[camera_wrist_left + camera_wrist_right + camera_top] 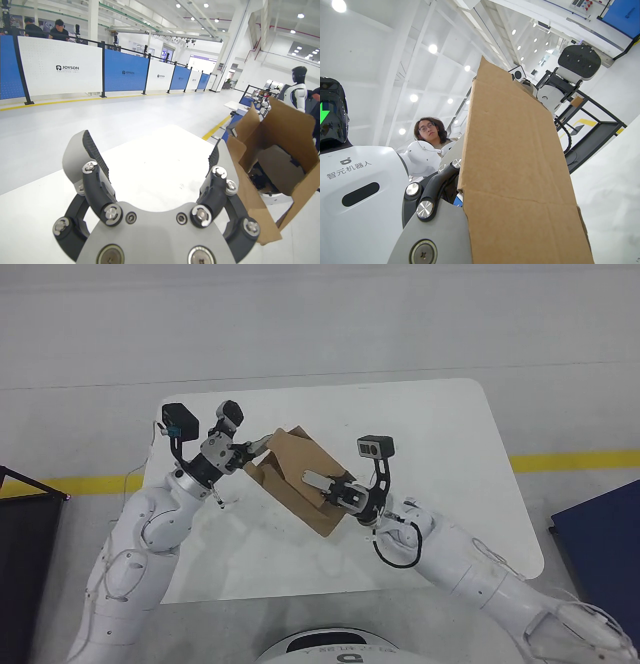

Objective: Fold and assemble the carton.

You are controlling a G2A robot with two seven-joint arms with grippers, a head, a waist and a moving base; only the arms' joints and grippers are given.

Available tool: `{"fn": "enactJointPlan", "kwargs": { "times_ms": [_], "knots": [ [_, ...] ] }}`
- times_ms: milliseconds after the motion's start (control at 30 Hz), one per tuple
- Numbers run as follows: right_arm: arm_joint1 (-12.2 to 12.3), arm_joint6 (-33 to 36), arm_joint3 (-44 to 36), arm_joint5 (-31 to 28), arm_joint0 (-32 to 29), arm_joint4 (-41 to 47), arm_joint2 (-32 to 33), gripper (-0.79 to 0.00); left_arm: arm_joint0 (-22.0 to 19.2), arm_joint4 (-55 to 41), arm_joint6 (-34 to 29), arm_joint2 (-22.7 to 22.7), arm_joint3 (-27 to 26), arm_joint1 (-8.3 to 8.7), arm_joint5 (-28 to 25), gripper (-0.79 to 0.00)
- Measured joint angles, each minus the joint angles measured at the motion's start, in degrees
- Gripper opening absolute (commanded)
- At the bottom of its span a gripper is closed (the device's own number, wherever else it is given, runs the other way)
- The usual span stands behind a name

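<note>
Brown cardboard carton (290,459) was tilted over the white table (440,434), between my two grippers. My right gripper (322,486) pinched its side. My left gripper (152,147) was wide open, touching a flap (250,190). With one pinch only, it could have slipped or bent.

A white rectangular table with rounded corners (450,434) stands on a pale grey floor (320,324). A yellow floor stripe (580,459) runs out from behind the table's right edge and shows again beyond its left edge. A dark blue panel (605,539) lies off the near right corner, and a black bar (25,486) off the left edge. Across the floor, a fence of blue and white panels on black posts (75,72) lines the hall. 1 white-and-black humanoid figure (298,87) stands well apart from it.
</note>
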Motion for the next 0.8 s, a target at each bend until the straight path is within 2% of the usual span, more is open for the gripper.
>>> {"fn": "enactJointPlan", "kwargs": {
  "times_ms": [267,467,800],
  "knots": [
    [-2.31,11.06,2.69,0.00,-2.23,7.74,4.13,-0.785,-0.84,3.08,0.32,2.70,-0.79,-0.31,-1.10,0.000],
    [-4.07,17.98,4.47,0.00,-3.93,11.94,6.94,-0.785,-0.83,4.33,0.77,3.00,-0.52,-0.35,-1.72,0.000],
    [-5.83,18.72,4.96,0.00,-5.40,11.61,8.22,-0.785,0.11,3.55,3.45,0.12,-0.69,-0.11,-3.18,0.000]
  ]
}}
